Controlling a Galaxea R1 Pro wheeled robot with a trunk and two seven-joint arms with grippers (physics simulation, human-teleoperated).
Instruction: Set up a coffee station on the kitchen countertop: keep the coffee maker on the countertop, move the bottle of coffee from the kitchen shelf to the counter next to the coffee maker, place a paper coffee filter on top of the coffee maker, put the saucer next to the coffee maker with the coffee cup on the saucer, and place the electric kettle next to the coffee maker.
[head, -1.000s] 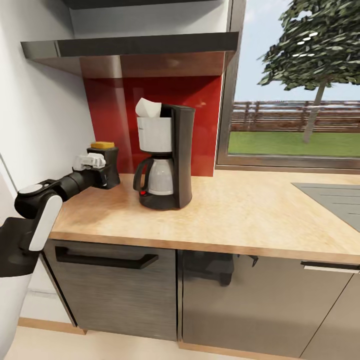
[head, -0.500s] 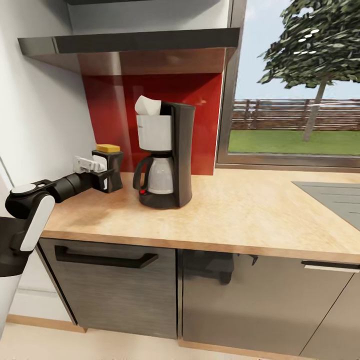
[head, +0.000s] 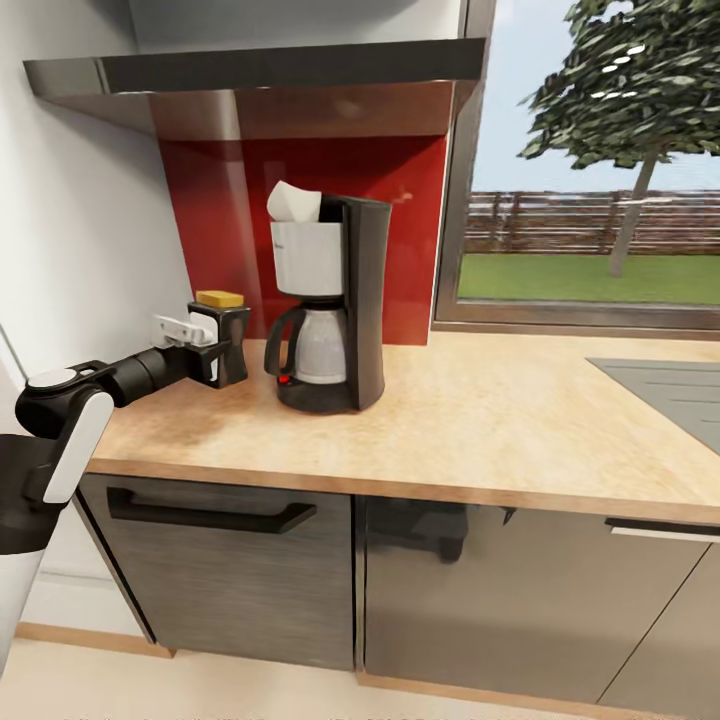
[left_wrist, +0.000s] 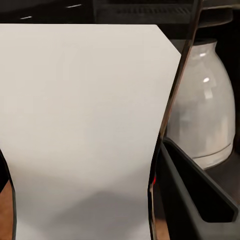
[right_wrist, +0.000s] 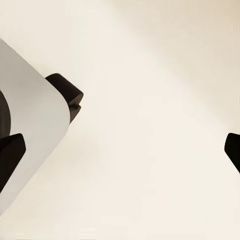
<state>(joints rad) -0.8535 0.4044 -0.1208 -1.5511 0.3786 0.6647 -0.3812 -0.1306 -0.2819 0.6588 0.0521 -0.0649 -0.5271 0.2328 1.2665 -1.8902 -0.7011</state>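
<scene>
The black coffee maker stands on the light-wood countertop by the red backsplash, its silver carafe close in the left wrist view. A white paper coffee filter sits on top of it. Just to its left stands the bottle of coffee with a yellow cap; its white label looms large in the left wrist view. My left gripper is shut on the bottle, one finger along its side. My right gripper is open over a plain beige surface.
A grey inset panel lies in the countertop at the far right. A dark shelf hangs above the coffee maker. A window is behind the counter. Grey cabinet fronts with a black handle are below.
My left gripper has brought the bottle a little closer to the coffee maker and the front edge of the counter. The head view has shifted slightly.
</scene>
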